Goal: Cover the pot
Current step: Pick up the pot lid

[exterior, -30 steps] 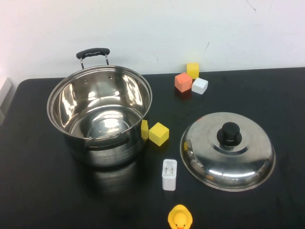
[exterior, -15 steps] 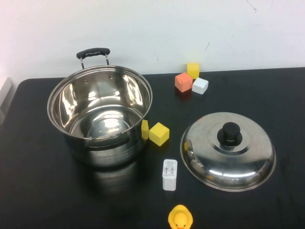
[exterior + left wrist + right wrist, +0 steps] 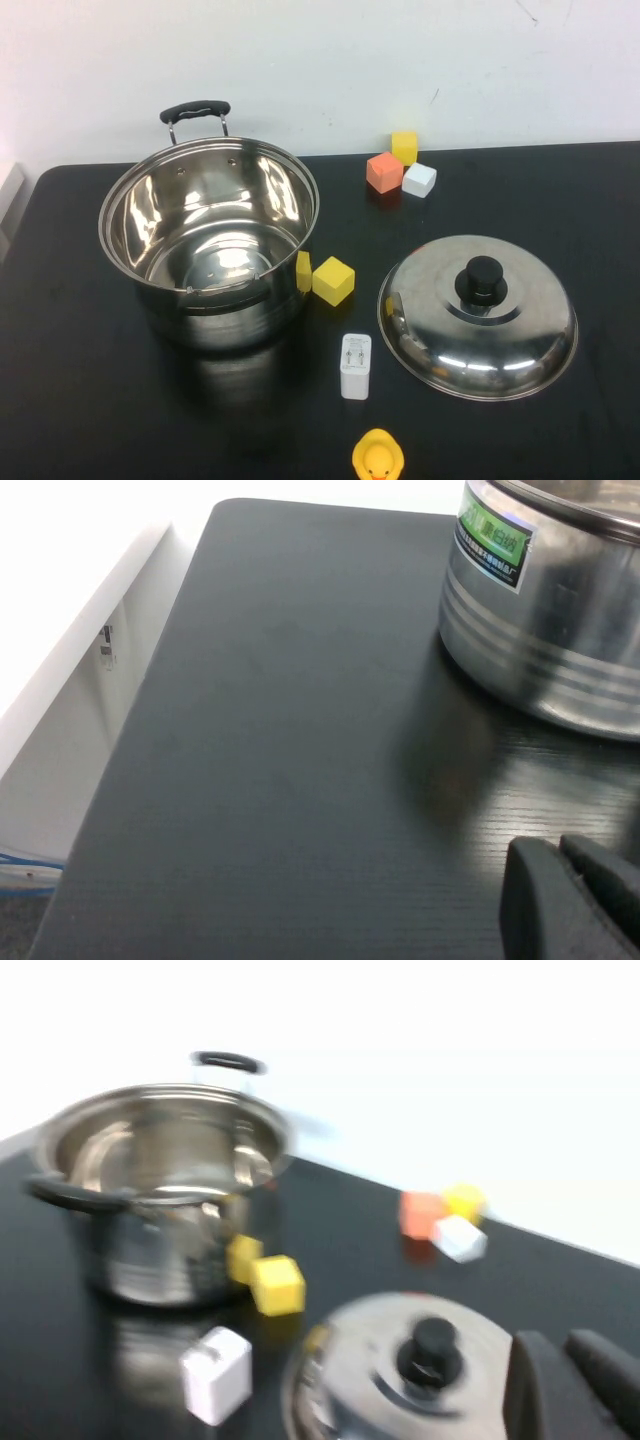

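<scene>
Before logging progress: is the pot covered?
No. The pot is open and empty; the lid lies on the table beside it.

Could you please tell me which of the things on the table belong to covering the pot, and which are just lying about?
Belong to the job: pot, open; lid, on the table to the pot's right.

Lying about: yellow block beside the pot, charger, rubber duck, orange, yellow and white blocks at the back.

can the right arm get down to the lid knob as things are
Probably yes. The lid lies flat on the table's right side, its black knob upward with nothing over it. The right gripper hangs above and near it. The left gripper sits by the pot.
</scene>
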